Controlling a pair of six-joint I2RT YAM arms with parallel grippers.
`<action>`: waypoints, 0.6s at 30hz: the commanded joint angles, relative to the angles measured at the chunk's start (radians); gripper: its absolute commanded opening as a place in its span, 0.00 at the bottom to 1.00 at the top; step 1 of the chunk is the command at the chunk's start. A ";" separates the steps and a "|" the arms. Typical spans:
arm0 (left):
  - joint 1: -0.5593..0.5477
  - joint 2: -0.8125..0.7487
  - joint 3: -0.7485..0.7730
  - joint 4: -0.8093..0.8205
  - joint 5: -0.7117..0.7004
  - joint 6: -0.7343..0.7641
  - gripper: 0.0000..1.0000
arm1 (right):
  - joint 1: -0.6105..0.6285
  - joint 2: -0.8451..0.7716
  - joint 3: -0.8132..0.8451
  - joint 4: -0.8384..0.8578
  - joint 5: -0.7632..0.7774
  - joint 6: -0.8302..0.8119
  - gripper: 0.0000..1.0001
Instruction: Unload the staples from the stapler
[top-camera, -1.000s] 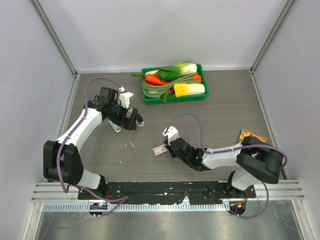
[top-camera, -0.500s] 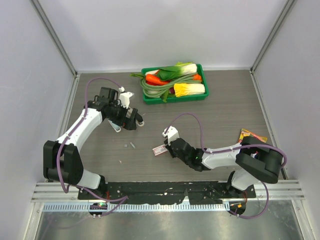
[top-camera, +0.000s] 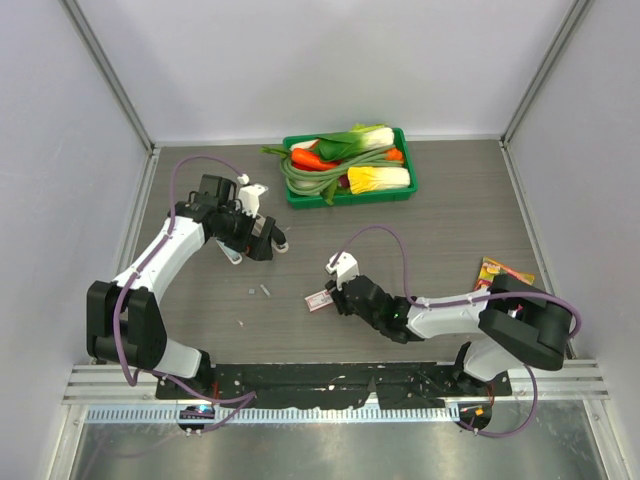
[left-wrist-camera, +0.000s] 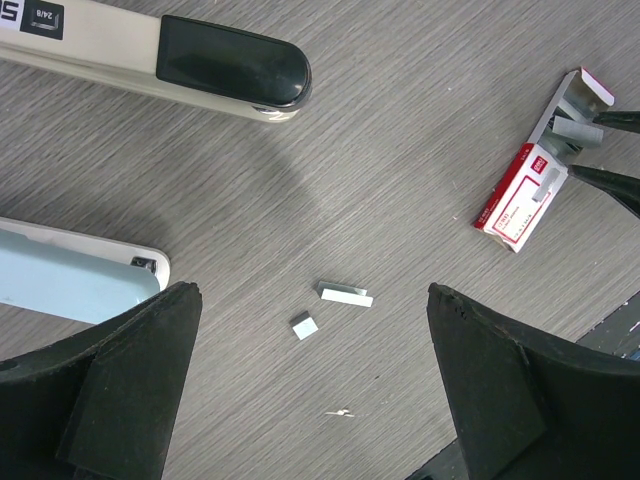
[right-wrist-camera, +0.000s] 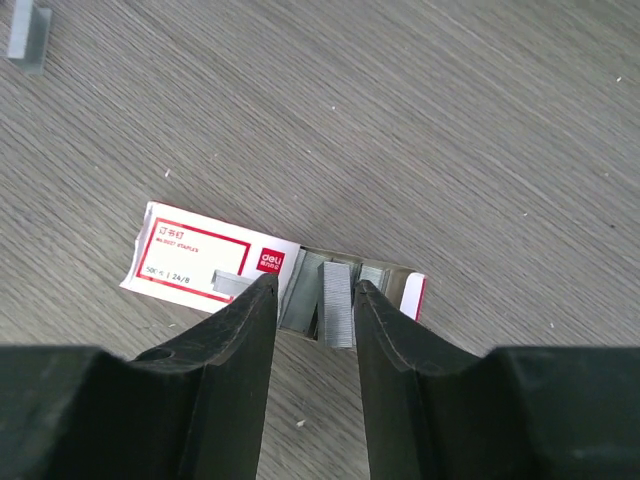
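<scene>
The stapler lies opened flat under my left gripper (left-wrist-camera: 312, 295): a white arm with a black end (left-wrist-camera: 150, 60) and a pale-blue part (left-wrist-camera: 70, 285). My left gripper (top-camera: 268, 243) hangs wide open above two short strips of staples (left-wrist-camera: 345, 294) lying loose on the table (top-camera: 265, 290). My right gripper (right-wrist-camera: 315, 285) sits low at the open end of a red-and-white staple box (right-wrist-camera: 200, 255). Its fingers straddle a grey strip of staples (right-wrist-camera: 338, 300) lying in the box tray, with a gap on the left side. The right gripper (top-camera: 333, 297) is open and holds nothing.
A green tray (top-camera: 400, 192) of toy vegetables stands at the back. A colourful flat packet (top-camera: 500, 270) lies by the right arm's elbow. A tiny bent metal bit (left-wrist-camera: 338, 411) lies near the loose strips. Grey walls close in both sides.
The right arm's elbow has shifted slightly to the right while its gripper stays at the box. The left arm has not moved.
</scene>
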 joint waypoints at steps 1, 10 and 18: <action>0.008 -0.017 -0.001 0.015 0.027 0.010 1.00 | 0.001 -0.070 -0.003 0.035 0.003 -0.007 0.42; 0.008 -0.017 -0.001 0.015 0.030 0.005 1.00 | -0.022 -0.175 -0.004 -0.031 0.066 0.019 0.29; 0.008 -0.012 -0.001 0.013 0.031 0.005 1.00 | -0.029 -0.235 -0.055 -0.123 0.055 0.112 0.16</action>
